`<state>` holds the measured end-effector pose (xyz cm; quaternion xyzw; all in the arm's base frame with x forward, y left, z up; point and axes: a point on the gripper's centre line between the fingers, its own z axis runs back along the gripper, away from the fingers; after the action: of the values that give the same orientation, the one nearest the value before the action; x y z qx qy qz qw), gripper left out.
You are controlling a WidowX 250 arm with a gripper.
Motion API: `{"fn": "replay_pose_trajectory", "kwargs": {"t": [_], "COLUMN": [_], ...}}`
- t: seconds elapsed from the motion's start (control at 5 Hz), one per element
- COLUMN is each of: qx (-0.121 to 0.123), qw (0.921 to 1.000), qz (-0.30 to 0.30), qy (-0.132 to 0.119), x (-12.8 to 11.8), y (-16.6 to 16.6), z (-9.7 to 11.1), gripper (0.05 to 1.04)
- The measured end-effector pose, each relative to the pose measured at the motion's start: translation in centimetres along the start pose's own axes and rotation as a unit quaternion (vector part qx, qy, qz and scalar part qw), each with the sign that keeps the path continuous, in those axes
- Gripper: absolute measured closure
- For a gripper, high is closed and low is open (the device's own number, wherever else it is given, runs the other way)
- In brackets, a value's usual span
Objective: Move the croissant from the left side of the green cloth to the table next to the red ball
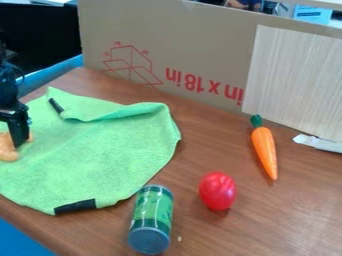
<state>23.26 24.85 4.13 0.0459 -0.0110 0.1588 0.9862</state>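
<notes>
At the left edge the black gripper (18, 131) hangs low over a green cloth (110, 150), right beside a small peach-orange object (8, 149). That object lies at the cloth's left part, partly behind the gripper and cut by the view's edge; whether it is held cannot be made out. The cloth is spread out with a fold along its upper right side, and black strips show at its top left and bottom edges.
A green can (152, 220) lies near the front, with a red tomato-like toy (217, 191) to its right. Farther right is an orange carrot (264, 150) with a green top. A cardboard panel (200, 50) stands along the back, and a white scrap (318, 143) lies at right.
</notes>
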Motion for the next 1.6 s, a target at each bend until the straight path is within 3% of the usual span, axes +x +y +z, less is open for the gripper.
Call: {"fn": "replay_pose_trajectory", "kwargs": {"t": [0.2,0.4,0.6,0.8,1.0,1.4,1.6], "qx": [0.008,0.032,0.049,0.045,0.077,0.182,0.192], "qw": [0.9999,0.9995,0.9988,0.9989,0.997,0.9825,0.9803], "qz": [0.001,-0.004,-0.003,-0.004,-0.009,0.031,0.033], "qy": [0.007,0.003,-0.006,-0.008,0.008,0.02,0.034], "x": [0.4,1.3,1.9,1.7,0.7,0.0,0.1], "y": [-0.3,-0.2,0.3,0.6,0.4,-3.1,-5.9], "z": [-1.3,-1.5,-1.7,-1.7,-1.0,1.9,2.3], "gripper": [0.138,0.387,0.43,0.43,0.43,0.43,0.43]}}
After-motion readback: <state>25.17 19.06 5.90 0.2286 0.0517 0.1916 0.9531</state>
